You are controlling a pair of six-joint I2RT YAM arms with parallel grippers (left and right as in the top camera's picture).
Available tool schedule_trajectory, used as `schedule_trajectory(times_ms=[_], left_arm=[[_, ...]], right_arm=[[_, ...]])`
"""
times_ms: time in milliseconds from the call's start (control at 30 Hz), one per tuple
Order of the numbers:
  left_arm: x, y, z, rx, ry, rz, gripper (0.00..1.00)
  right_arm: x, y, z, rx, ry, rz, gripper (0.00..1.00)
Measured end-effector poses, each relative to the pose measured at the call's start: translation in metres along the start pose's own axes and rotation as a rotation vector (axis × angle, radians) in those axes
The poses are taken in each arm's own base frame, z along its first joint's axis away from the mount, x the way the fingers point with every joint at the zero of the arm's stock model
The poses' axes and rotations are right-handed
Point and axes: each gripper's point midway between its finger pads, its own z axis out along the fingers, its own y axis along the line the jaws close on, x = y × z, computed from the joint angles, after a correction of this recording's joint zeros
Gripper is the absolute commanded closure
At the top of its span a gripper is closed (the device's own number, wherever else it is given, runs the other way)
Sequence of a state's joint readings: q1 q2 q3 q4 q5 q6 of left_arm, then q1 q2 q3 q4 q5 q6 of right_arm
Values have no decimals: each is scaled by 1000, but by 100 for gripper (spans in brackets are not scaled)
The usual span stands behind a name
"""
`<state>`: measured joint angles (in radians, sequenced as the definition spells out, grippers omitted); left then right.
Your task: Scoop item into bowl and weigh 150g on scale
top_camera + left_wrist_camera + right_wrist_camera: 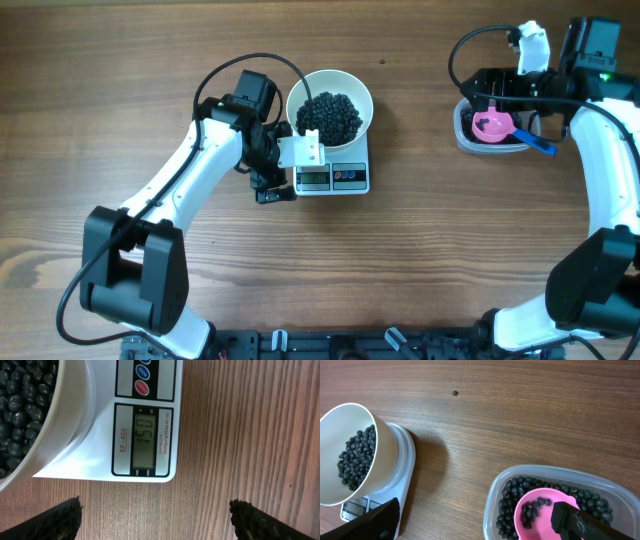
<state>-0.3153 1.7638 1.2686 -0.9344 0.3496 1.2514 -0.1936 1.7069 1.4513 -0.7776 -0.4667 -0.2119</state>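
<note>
The white bowl (330,105) stands on the scale (335,177) with a heap of black beans, the item (330,117), inside. In the left wrist view the scale (100,455) has 150 on its display, and the bowl (70,420) with beans (20,410) is at the left. My left gripper (280,172) (156,520) hangs open just left of the scale, over bare wood. Over the tub my right gripper (485,95) (475,520) is open; one finger (580,522) hangs above the pink scoop (540,510). Bowl (385,445) and scale (405,460) also show in the right wrist view.
A clear plastic tub (490,140) (545,472) at the right holds more beans and the pink scoop (493,126) with its blue handle (540,145). A single stray bean (383,62) (455,393) lies on the wooden table behind the bowl.
</note>
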Motion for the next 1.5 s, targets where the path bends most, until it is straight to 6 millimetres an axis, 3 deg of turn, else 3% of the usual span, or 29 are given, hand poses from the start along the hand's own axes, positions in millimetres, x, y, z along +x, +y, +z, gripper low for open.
schedule_trajectory(times_ms=[1200, 1300, 1333, 1500], left_arm=[[0, 0, 0, 0, 0, 0, 0], [0, 0, 0, 0, 0, 0, 0], [0, 0, 0, 0, 0, 0, 0], [0, 0, 0, 0, 0, 0, 0]], right_arm=[[0, -5, -3, 14, -4, 3, 0], [-11, 2, -25, 39, -57, -25, 0], [-21, 11, -48, 54, -114, -54, 0], [-41, 43, -120, 100, -288, -142, 0]])
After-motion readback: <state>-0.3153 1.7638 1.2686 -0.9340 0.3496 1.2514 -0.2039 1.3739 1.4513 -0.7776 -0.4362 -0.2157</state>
